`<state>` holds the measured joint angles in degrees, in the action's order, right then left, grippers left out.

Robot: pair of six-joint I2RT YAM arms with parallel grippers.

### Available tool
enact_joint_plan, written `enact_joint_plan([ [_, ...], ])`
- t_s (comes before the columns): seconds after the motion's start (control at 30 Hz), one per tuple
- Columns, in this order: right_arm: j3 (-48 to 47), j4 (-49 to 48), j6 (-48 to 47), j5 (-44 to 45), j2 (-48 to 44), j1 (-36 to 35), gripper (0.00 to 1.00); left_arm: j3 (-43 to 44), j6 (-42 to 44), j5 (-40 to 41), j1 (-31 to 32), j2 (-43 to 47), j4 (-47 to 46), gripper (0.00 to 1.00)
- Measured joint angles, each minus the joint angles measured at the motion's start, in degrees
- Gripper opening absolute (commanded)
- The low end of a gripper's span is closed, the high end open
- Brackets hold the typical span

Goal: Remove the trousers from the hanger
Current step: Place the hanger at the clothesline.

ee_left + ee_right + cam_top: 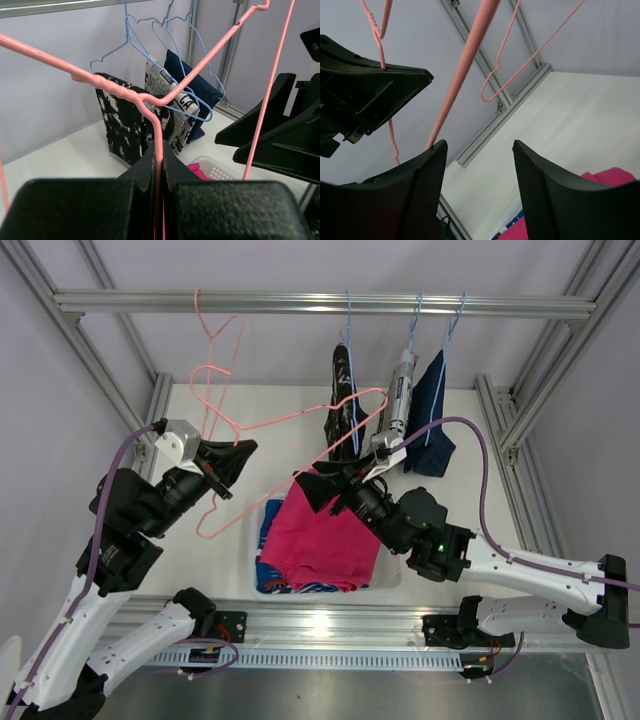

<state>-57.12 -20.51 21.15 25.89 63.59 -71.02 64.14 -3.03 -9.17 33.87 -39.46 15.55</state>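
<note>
Left gripper (159, 156): fingers pressed together on the pink hanger (120, 90) wire.
Right gripper (480, 146): fingers spread, holding nothing; the pink wire passes just beside one finger.
Pink trousers (320, 540): off the hanger, in the white basket (392, 575), on top of the blue patterned trousers (300, 587).
On the rail (300, 303): black-and-white trousers (120, 125), white printed trousers (180, 120) and denim trousers (200, 90), side by side on blue hangers (150, 52); a second pink hanger (205, 340) hangs further left.
All three views: the pile in the basket.
Left wrist view only: the prints up close.
</note>
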Motion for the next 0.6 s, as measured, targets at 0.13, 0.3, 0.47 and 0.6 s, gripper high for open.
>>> enact_joint_plan([
  [0.13, 0.8, -0.3, -0.2, -1.6, -0.2, 0.0, 0.60, 0.0, 0.0, 1.7, 0.0, 0.2, 0.0, 0.01],
  [0.3, 2.4, 0.5, -0.3, -2.6, -1.1, -0.2, 0.62, -0.3, -0.2, 3.3, 0.0, 0.3, 0.0, 0.01],
  [0.47, 2.4, 1.0, -0.8, -3.1, -1.3, -0.3, 0.63, -0.5, -0.6, 3.3, 0.0, 0.3, 0.0, 0.01],
  [0.6, 2.4, 0.9, -1.7, -3.9, -1.3, -0.1, 0.62, -0.6, -0.6, 3.3, 0.0, 0.2, 0.0, 0.01],
])
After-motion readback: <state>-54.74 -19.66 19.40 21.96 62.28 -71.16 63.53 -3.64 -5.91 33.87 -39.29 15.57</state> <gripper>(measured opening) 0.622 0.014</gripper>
